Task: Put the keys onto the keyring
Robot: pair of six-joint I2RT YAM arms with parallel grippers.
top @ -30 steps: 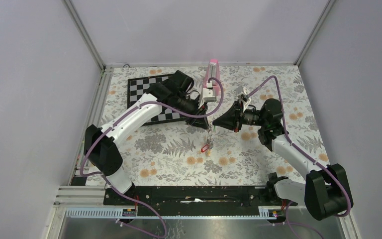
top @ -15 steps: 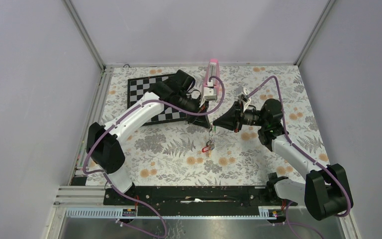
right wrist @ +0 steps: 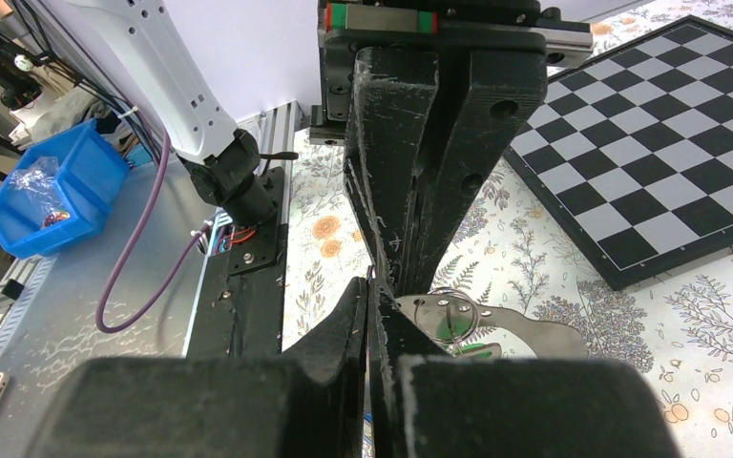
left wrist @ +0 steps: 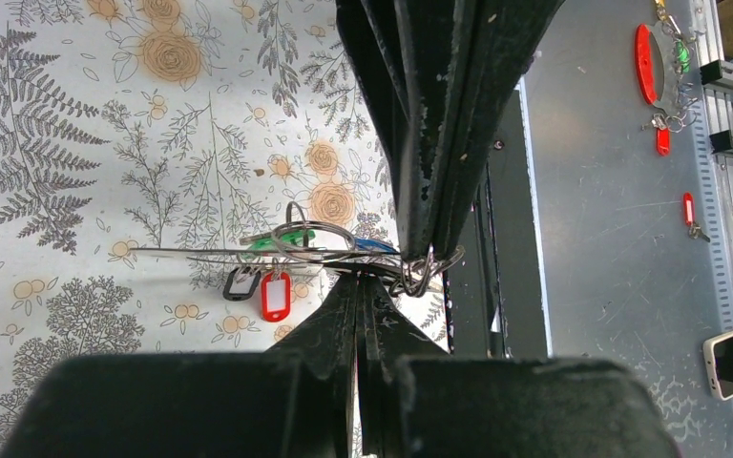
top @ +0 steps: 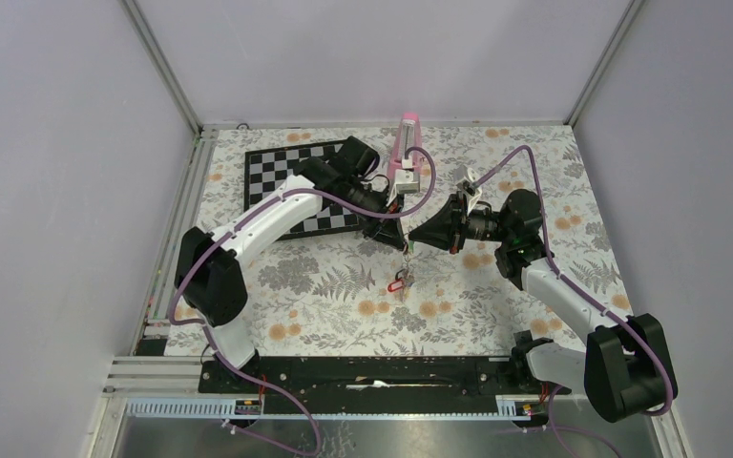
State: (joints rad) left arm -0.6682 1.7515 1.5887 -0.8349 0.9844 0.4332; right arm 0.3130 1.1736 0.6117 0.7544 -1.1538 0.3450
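Keyring [left wrist: 210,252] is pinched where left jaws and right jaws, both shut, meet tip to tip; keys [left wrist: 275,296] are hung just below.

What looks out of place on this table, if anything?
Spare red-tagged keys lie on the grey metal ledge, off the flowered cloth, apart from the keyring pinched between the left end effector and right end effector.

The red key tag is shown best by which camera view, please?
The left wrist view: the red key tag is close and unobstructed, its white label visible. The top external view shows only a tiny red spot; the right wrist view misses it.
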